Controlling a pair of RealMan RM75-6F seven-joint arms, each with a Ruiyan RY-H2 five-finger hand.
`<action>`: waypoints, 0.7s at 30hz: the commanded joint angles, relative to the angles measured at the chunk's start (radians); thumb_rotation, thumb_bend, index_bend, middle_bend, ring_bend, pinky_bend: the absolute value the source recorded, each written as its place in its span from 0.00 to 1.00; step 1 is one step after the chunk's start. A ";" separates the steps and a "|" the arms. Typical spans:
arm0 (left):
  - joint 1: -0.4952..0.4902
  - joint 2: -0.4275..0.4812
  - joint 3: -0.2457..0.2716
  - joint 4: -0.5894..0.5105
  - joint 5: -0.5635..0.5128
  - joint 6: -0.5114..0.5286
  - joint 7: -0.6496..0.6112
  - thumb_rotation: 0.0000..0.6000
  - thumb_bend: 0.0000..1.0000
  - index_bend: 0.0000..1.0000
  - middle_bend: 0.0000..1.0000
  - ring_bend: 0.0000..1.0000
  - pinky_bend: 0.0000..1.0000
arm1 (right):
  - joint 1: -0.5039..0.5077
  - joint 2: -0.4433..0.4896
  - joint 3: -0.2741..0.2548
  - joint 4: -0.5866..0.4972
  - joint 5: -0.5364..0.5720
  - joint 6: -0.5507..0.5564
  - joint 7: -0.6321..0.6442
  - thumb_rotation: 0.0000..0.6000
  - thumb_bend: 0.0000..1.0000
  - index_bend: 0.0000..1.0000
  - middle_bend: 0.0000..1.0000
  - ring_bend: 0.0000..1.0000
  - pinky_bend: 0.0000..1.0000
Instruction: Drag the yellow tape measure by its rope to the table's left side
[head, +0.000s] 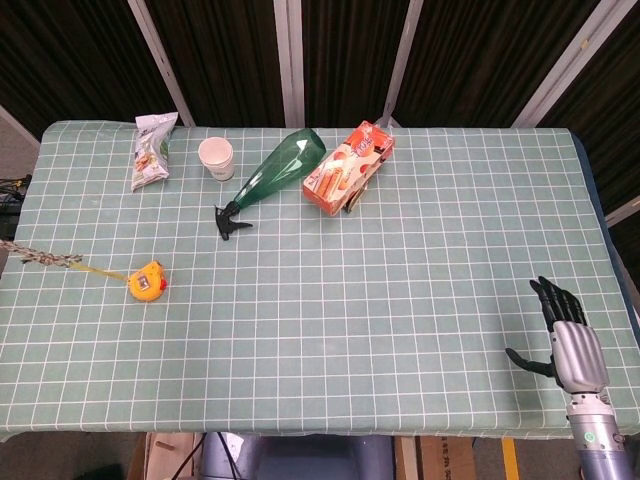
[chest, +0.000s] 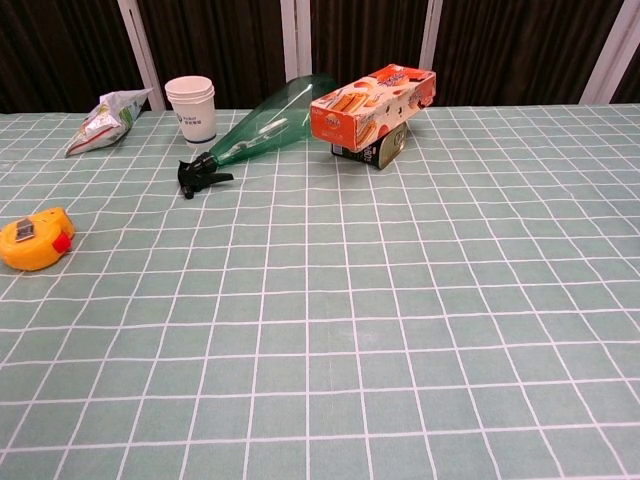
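Though the left hand is outside both pictures, the head view shows what it is presumably pulling: the rope (head: 45, 259) runs in from the table's left edge, a thin yellow strip joins it to the tape measure (head: 148, 282), and the line looks fairly straight, which suggests some tension. Whether fingers are clamped on the rope's far end I cannot tell. The tape measure sits near the left edge, so I'd judge the drag nearly finished. At the lower right corner the right hand (head: 568, 338) hangs above the table, fingers apart and holding nothing, well clear of the work. Along the back lie a snack bag (head: 152, 149), a paper cup (head: 216, 158), a green spray bottle (head: 268, 179) on its side and an orange box (head: 349, 167), all apart from the drag path.

From the chest view, the tape measure (chest: 35, 240) rests flat at the far left of the picture with its red button facing right; the rope is cut off by the frame. The table (chest: 400, 330) wears a pale green cloth with a white grid, and dark curtains with light frames stand behind it.
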 joint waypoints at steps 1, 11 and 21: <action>0.011 -0.001 -0.008 0.003 -0.006 -0.019 -0.012 1.00 0.50 0.51 0.02 0.00 0.00 | 0.000 0.000 -0.001 -0.001 -0.001 0.000 -0.001 1.00 0.18 0.00 0.00 0.00 0.00; 0.046 0.000 -0.026 -0.148 0.018 -0.005 -0.036 1.00 0.07 0.12 0.00 0.00 0.00 | 0.001 0.002 -0.003 -0.004 0.000 -0.001 -0.006 1.00 0.18 0.00 0.00 0.00 0.00; 0.191 -0.022 0.005 -0.487 0.177 0.225 -0.128 1.00 0.06 0.00 0.00 0.00 0.00 | 0.003 0.003 -0.013 0.007 -0.022 0.001 -0.022 1.00 0.18 0.00 0.00 0.00 0.00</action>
